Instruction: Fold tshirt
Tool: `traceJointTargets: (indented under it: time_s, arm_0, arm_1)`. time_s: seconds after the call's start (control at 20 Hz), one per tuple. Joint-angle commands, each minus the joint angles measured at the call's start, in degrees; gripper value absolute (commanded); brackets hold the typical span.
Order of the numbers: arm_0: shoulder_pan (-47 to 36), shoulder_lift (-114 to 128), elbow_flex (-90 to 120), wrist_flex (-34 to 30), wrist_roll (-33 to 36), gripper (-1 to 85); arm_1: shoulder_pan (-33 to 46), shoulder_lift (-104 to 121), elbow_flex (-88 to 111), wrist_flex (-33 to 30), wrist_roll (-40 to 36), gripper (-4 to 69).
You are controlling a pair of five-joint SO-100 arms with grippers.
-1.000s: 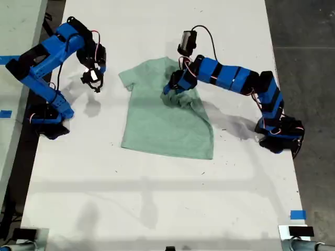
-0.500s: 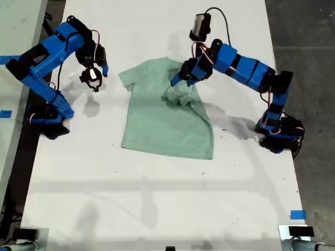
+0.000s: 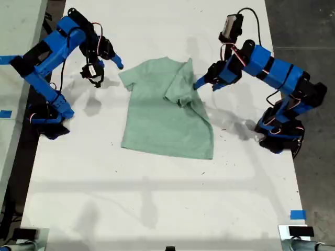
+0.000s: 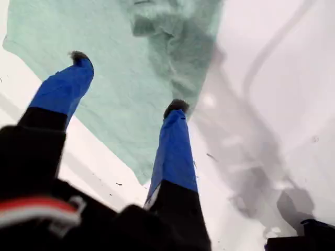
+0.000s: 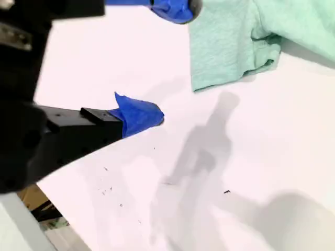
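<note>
The pale mint tshirt (image 3: pixel 157 120) lies flat on the white table (image 3: pixel 157 198), neck toward the far edge. Its sleeve on the exterior view's right is folded inward into a bunched ridge (image 3: pixel 180 91). My first gripper (image 3: pixel 205 82) hovers open just off that ridge, on the exterior view's right; the first wrist view shows its fingers spread over the tshirt (image 4: pixel 47 26) with nothing held. My second gripper (image 3: pixel 107 70) stands open beside the other sleeve (image 5: pixel 230 42), apart from the cloth, over bare table.
Blue tape marks sit at the table's near corner on the exterior view's right (image 3: pixel 297 214) and on the neighbouring surface at that view's left (image 3: pixel 5 113). Both arm bases stand at the table's side edges. Dark floor (image 3: pixel 309 31) lies beyond the exterior view's right edge.
My first gripper let go of the bunched sleeve, opened and drew back toward the exterior view's right. My second gripper's jaws spread and swung toward the shirt.
</note>
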Motion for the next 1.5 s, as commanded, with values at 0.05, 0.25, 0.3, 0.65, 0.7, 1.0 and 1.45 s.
traceJointTargets:
  time_s: [0.05,0.25,0.3,0.65,0.7,1.0,1.45]
  arm_0:
    - [-1.32,-8.35,-2.72,-8.26,4.13,25.9]
    - [-2.81,-20.04,-5.54,-14.41,7.12,27.4]
    - [-2.9,-23.03,-7.12,-15.12,7.56,27.5]
    - [-4.66,-43.42,-23.12,-13.54,7.82,21.6]
    - [-4.92,-45.97,-25.75,-11.95,7.56,17.0]
    - [-4.31,-44.21,-28.48,-7.65,5.71,0.0]
    - [1.93,-29.0,-34.89,2.81,3.34,0.0]
  arm_1:
    - [-2.99,6.33,1.14,-0.62,1.41,27.1]
    - [-5.19,8.88,2.72,-0.09,2.37,27.3]
    - [-5.54,9.76,3.08,0.09,2.55,27.3]
    - [-7.29,15.12,6.42,0.7,4.04,27.4]
    - [-7.29,16.08,6.86,0.79,4.04,27.3]
    - [-6.59,18.11,9.49,0.35,4.13,26.9]
    - [-5.89,21.71,13.54,-0.09,4.57,25.9]
